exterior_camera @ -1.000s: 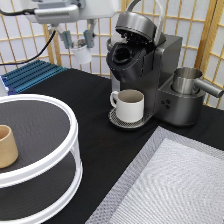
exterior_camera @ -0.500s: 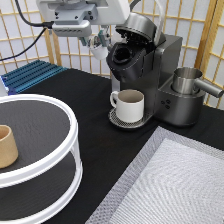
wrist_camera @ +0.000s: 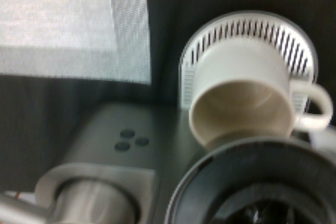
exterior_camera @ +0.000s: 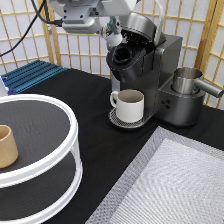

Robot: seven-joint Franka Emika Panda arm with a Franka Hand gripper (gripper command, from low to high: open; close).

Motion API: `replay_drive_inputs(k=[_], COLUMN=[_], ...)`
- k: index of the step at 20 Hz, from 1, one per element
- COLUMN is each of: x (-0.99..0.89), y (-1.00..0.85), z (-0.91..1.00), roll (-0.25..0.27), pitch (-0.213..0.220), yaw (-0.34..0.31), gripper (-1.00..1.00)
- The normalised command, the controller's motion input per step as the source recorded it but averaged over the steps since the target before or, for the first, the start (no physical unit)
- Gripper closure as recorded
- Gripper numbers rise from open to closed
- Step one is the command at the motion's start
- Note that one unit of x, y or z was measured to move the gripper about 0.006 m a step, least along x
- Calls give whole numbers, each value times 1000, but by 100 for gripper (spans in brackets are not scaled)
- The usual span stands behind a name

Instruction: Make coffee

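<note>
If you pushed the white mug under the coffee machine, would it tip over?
Probably not. The mug looks squat and wide, standing upright on the drip tray, so it would likely slide. It looks empty, so fairly light. If ceramic, it could chip.

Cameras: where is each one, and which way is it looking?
Exterior view: fixed off the arm, looking down across the table at the coffee machine, mug, metal jug, white round rack and tan cup. The robot's gripper shows at the top, just above the machine's open pod holder.
Wrist view: on the hand, looking down at a slant at the mug, its drip tray and the machine's buttons. No part of the robot shows.
Both share the mug, machine and jug.
</note>
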Motion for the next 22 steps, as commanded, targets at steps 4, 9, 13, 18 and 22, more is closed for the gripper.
replay_drive_inputs(k=[4,9,13,18,22], x=[106,89,223,146,28], y=[16,205,221,67,4], z=[-38,-57,-23,-187,-295], roll=[25,0,0,8,3], pitch=[16,0,0,0,0], yaw=[-17,-7,-9,-17,-37], gripper=[100,100,100,100,100])
